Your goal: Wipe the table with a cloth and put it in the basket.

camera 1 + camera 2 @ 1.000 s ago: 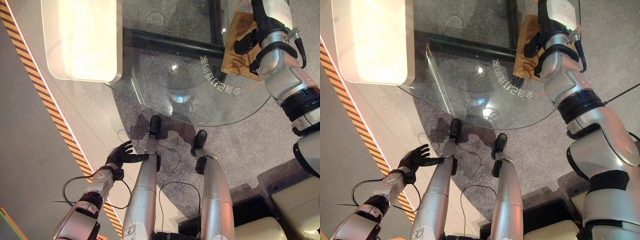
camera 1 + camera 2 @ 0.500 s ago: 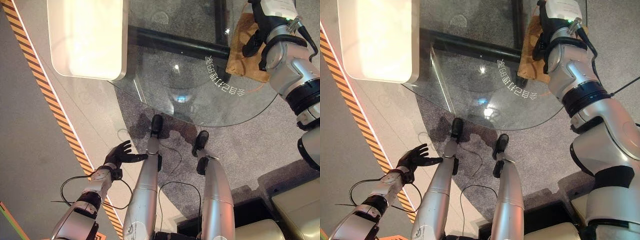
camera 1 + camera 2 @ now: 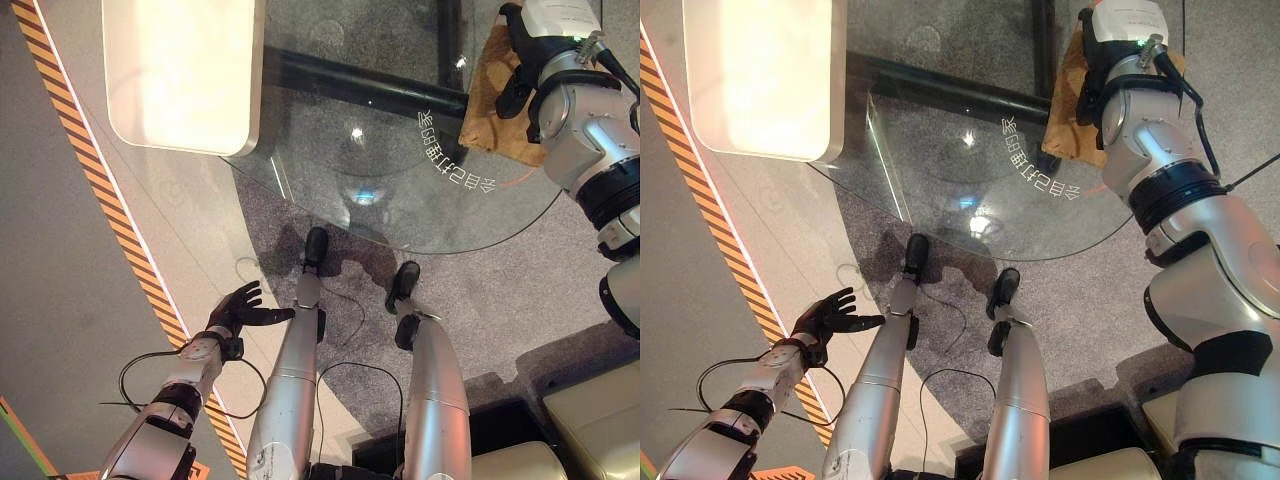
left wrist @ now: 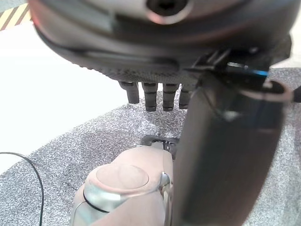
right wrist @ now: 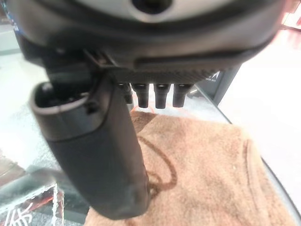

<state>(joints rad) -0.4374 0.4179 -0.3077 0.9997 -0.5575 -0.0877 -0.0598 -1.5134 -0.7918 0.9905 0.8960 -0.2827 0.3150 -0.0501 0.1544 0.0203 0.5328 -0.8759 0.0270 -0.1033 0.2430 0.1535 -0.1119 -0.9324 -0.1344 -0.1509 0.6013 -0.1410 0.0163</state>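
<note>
Brown terry cloth [image 5: 202, 160] on the glass counter's [image 3: 400, 200] far right; right hand [image 5: 155, 94], fingers straight, poised to wipe; left hand [image 3: 238, 308] spread, idle.

You had one brown cloth [image 3: 497, 98] lying on one round glass table [image 3: 330, 150], and one pale, rounded-cornered slab [image 3: 180, 70] at the table's far-left side. One striped hazard band [image 3: 100, 190] ran across the floor. Two hands counted: one left hand [image 3: 238, 308] with fingers spread, and one right hand [image 5: 94, 141] over the cloth.
</note>
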